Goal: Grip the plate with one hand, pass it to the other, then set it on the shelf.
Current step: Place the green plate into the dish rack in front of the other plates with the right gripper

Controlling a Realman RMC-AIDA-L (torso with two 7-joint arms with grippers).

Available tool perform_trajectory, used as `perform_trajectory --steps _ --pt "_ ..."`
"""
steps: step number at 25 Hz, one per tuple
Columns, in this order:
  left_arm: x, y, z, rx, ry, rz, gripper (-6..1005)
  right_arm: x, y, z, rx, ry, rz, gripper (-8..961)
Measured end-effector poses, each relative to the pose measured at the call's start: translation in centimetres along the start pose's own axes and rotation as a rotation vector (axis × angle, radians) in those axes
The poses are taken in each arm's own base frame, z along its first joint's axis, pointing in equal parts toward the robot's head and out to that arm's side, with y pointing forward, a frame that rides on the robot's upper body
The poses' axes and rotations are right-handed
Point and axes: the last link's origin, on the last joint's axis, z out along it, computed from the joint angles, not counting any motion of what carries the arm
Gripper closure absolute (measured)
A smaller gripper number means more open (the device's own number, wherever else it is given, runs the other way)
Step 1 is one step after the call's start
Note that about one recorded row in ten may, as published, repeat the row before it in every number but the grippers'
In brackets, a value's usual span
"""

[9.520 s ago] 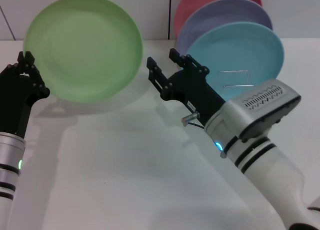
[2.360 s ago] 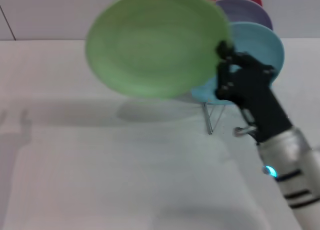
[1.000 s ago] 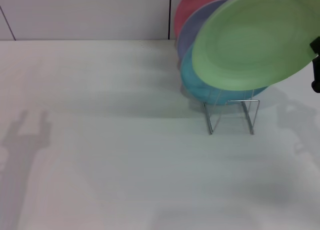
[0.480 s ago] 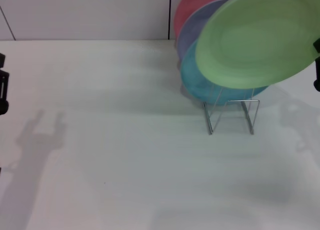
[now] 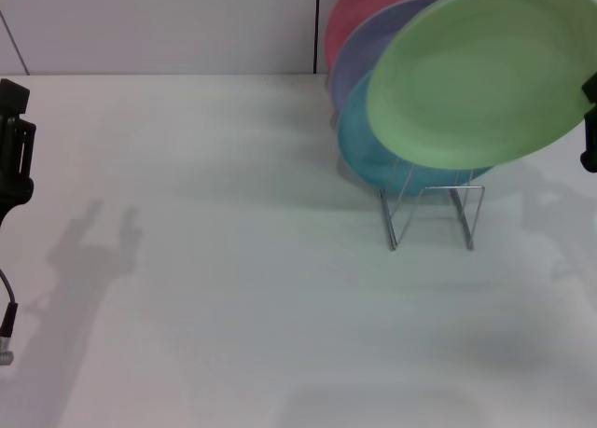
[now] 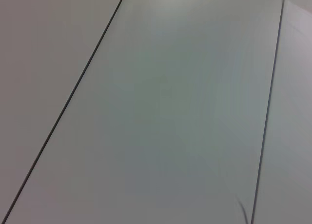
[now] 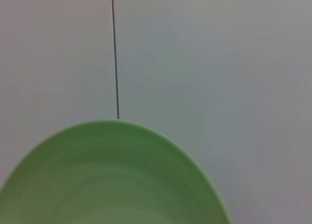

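- Nearest, at the left edge of the head view: left gripper [image 5: 13,148], black, partly cut off, above the white table [image 5: 233,307], casting a shadow beside it; whether fingers are apart or together cannot be told.
- At the right edge: only a sliver of the right gripper [image 5: 590,134], black, touching the right rim of the plate [image 5: 480,78]; seemingly clamped on that rim, since the plate hangs in the air tilted, face toward the camera.
- Just below and behind the plate: the shelf [image 5: 434,214], thin silver wire, standing on the table; plate above its front loops, not seated in them.
- In the shelf behind: turquoise plate [image 5: 359,144], then lavender plate [image 5: 359,50], then red plate [image 5: 350,13], all upright and overlapping.
- Farthest: pale wall [image 5: 159,27].
- Right wrist view: the plate's green rim against the wall.
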Motion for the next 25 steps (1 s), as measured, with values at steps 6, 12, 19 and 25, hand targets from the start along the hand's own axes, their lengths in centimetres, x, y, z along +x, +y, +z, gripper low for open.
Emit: perform_trajectory --steps 6,12,19,25 --pt "0.0 0.1 0.0 0.0 0.002 -0.004 510 0.2 0.2 0.1 -0.012 0.012 0.003 934" --pt "0.2 0.2 -0.1 0.001 0.01 -0.005 510 0.4 0.7 -0.2 -0.024 0.02 0.017 934" --pt "0.5 0.3 -0.3 -0.004 0.03 -0.009 511 0.8 0.8 -0.5 -0.023 0.043 0.02 933" --pt "0.8 0.4 -0.8 -0.005 0.047 -0.008 511 1.1 1.1 -0.7 -0.031 0.062 0.022 934"
